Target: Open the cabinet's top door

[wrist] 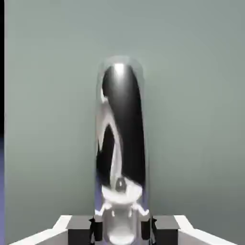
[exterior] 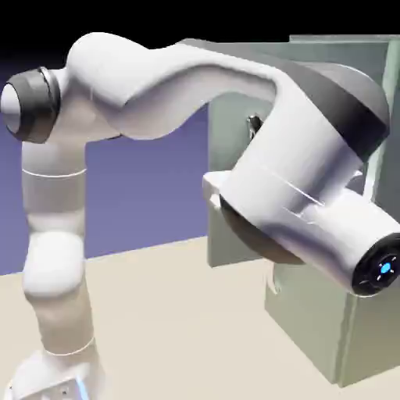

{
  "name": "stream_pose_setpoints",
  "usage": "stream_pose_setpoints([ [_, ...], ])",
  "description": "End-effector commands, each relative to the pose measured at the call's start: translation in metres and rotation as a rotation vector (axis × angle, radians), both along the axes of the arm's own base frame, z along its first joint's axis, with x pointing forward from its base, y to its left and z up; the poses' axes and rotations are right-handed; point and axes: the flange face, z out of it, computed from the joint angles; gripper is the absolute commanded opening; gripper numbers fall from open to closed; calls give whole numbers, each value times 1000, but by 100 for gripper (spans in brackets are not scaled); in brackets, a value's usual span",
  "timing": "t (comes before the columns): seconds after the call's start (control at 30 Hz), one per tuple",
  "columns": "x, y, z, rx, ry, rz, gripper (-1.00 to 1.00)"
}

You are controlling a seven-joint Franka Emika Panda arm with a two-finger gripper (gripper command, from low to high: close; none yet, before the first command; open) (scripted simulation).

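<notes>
Outside view: the top door (exterior: 226,241) sticks out from the tall green cabinet (exterior: 301,320), partly open.

Hand view: the pincer (wrist: 122,230) pinches the shiny handle (wrist: 125,129). This looks like the pulling part; next, swing it wider.

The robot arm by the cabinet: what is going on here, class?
A white robot arm is opening the top door of a grey-green cabinet. Its end effector is closed on the long, shiny handle, with one fingertip on either side. The top door stands swung out from the cabinet, so it is already open at this moment. The shorter door's handle shows below, with nothing gripping it.
</notes>
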Motion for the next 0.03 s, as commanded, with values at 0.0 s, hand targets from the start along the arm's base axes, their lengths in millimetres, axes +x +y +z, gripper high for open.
stream_pose_setpoints([
  [0.0,1,-2,0,0,0,4,-100],
])
